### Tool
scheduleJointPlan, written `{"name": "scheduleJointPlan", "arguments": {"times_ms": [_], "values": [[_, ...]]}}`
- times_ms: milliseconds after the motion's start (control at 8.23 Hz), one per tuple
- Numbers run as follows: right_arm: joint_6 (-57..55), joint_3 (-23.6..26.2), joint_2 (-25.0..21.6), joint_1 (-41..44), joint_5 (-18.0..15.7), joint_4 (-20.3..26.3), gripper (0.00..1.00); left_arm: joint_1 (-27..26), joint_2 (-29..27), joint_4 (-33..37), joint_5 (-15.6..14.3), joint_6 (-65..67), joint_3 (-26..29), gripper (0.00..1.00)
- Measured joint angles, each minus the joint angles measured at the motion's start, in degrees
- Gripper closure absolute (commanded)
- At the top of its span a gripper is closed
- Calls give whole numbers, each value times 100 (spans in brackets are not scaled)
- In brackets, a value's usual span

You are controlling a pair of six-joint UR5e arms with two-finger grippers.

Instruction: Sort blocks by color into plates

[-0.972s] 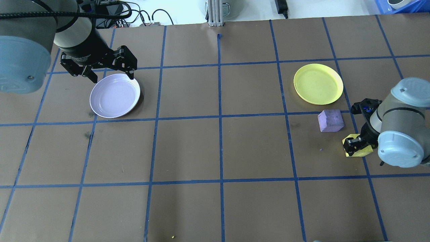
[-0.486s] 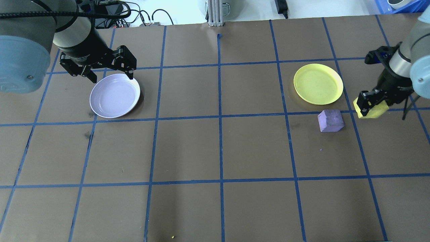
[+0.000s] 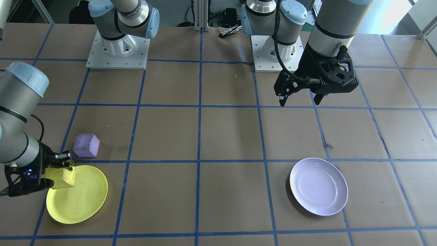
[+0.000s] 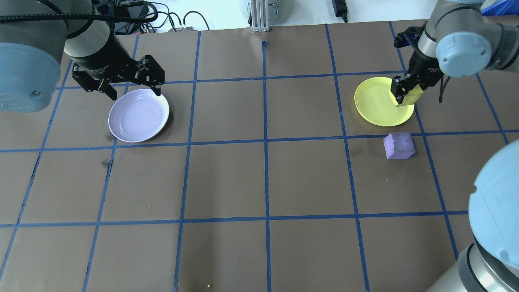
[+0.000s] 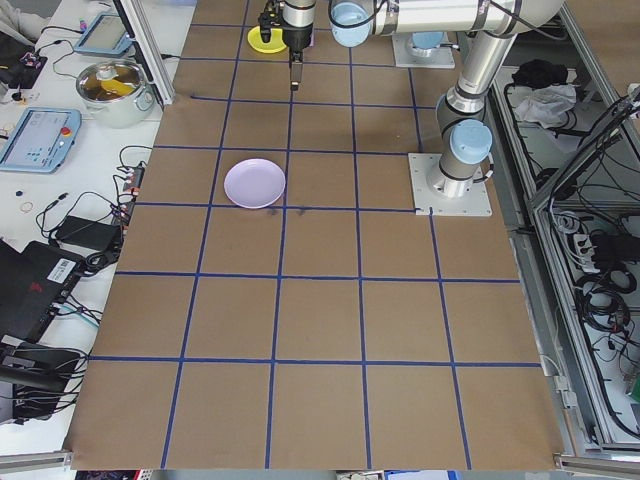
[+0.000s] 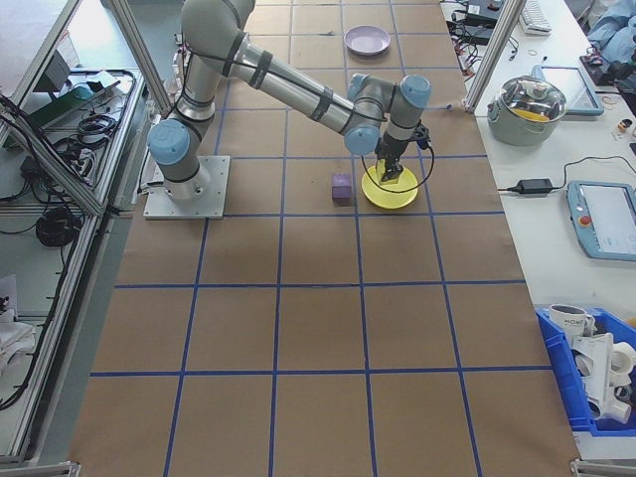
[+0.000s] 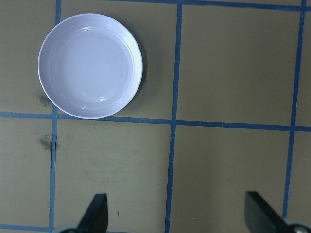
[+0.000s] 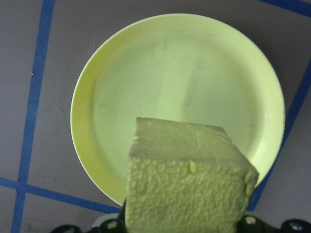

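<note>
We see the right gripper point(image 4: 406, 94) clamped on the yellow block point(image 4: 410, 97) above the yellow plate point(image 4: 375, 101).

Going from near to far in the overhead view, the purple block point(image 4: 399, 145) lies on the table point(image 4: 259, 182) just in front of the yellow plate, apart from it and untouched. Behind it the right jaws are closed on the yellow block, holding it over the plate's right-hand edge; in the right wrist view the block fills the foreground, hides the jaws almost wholly and covers the plate's near rim. On the far left the left gripper point(image 4: 134, 87) hangs high above the table, in front and to the right of the lavender plate point(image 4: 138, 115), with jaws apart and nothing between them; its wrist view cuts off all but the two fingertips point(image 7: 95, 213).
</note>
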State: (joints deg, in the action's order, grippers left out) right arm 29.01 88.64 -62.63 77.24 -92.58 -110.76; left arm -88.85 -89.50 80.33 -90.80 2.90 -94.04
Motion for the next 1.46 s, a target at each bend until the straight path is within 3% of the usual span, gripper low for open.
{"name": "scheduleJointPlan", "arguments": {"times_ms": [121, 243, 607, 850, 1093, 1458], "values": [[-2, -111, 218, 109, 44, -67, 25, 0, -3, 0, 0, 0, 0, 0], [2, -155, 331, 161, 53, -109, 0, 0, -2, 0, -3, 0, 0, 0], [-4, -138, 342, 192, 69, -99, 0, 4, -3, 0, -7, 0, 0, 0], [-2, 53, 68, 178, 100, 113, 0, 7, 1, 0, -8, 0, 0, 0], [0, 643, -365, 37, 12, 5, 0, 8, -1, 0, -7, 0, 0, 0], [-189, 1933, -776, -349, -68, -835, 0, 8, -3, 0, -8, 0, -10, 0]]}}
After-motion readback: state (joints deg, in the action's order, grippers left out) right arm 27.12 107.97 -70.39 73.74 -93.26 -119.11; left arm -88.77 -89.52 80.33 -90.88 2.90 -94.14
